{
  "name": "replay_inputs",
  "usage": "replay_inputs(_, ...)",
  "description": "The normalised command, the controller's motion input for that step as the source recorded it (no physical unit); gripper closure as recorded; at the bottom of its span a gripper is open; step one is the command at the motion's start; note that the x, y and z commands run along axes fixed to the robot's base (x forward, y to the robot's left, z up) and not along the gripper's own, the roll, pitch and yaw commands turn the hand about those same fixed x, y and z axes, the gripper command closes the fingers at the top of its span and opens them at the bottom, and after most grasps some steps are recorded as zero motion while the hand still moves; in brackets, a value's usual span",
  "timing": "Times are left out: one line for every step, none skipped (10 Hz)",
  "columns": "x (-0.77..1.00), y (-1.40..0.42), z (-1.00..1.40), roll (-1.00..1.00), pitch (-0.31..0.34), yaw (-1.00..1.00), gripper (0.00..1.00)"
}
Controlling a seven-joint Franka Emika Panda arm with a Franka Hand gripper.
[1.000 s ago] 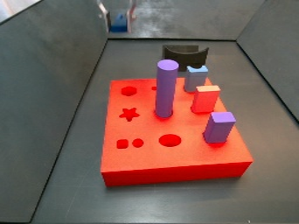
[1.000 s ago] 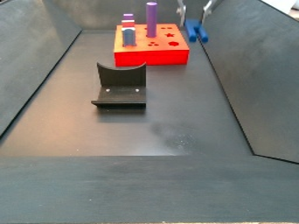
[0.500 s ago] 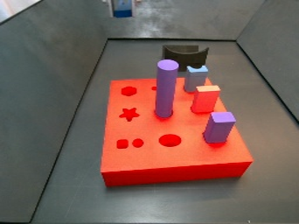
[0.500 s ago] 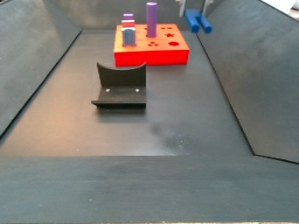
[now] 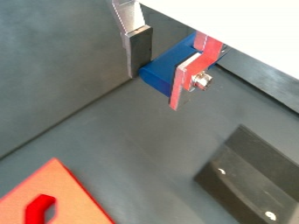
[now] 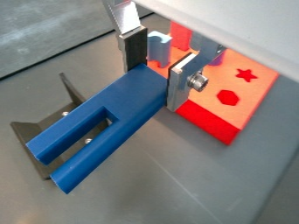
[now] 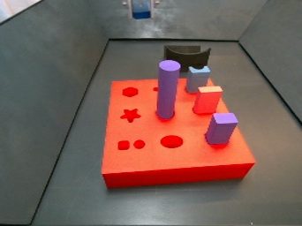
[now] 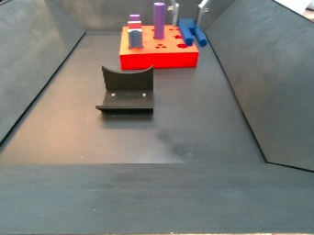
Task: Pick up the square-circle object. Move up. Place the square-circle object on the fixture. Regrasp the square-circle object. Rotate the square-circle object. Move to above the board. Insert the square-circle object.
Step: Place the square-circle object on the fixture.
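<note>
My gripper (image 5: 162,66) is shut on the square-circle object (image 6: 100,131), a dark blue block whose two parallel legs stick out from the fingers. In a side view the gripper (image 7: 141,5) holds it (image 7: 141,12) high at the back of the bin. In a side view the piece (image 8: 193,37) hangs beside the board's right edge. The red board (image 7: 154,146) carries upright pegs and shows in both wrist views (image 6: 228,109) (image 5: 47,201). The dark fixture (image 8: 127,90) stands apart from the board and shows in a wrist view (image 5: 251,175).
A tall purple cylinder (image 7: 168,88), a light blue notched block (image 7: 199,78), a red block (image 7: 209,99) and a purple block (image 7: 222,128) stand on the board. Grey sloping walls (image 8: 245,73) enclose the floor.
The gripper with the blue piece has shifted sideways toward the board over the last second, staying high. The board, pegs and fixture have not moved.
</note>
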Motion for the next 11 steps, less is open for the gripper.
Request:
replay_inputs(1.00,0.23,-0.12,-0.19,0.024,-0.03,1.00)
replay_inputs(1.00,0.22,-0.11,-0.18,0.032,-0.03,1.00)
replay_inputs(1.00,0.20,-0.10,-0.17,0.038,-0.03,1.00)
replay_inputs(1.00,0.18,-0.10,-0.17,0.041,-0.03,1.00)
replay_inputs(1.00,0.16,-0.09,-0.18,0.055,-0.03,1.00)
replay_inputs(1.00,0.16,-0.08,-0.18,0.061,-0.04,1.00)
replay_inputs(1.00,0.14,-0.07,-0.19,0.072,-0.04,1.00)
replay_inputs(1.00,0.38,0.39,-1.00,0.017,-0.12,1.00)
replay_inputs(1.00,0.38,0.42,-1.00,0.031,-0.12,1.00)
replay_inputs(0.93,0.31,0.33,-1.00,0.043,-0.12,1.00)
replay_inputs(0.80,0.16,0.13,-1.00,0.048,-0.11,1.00)
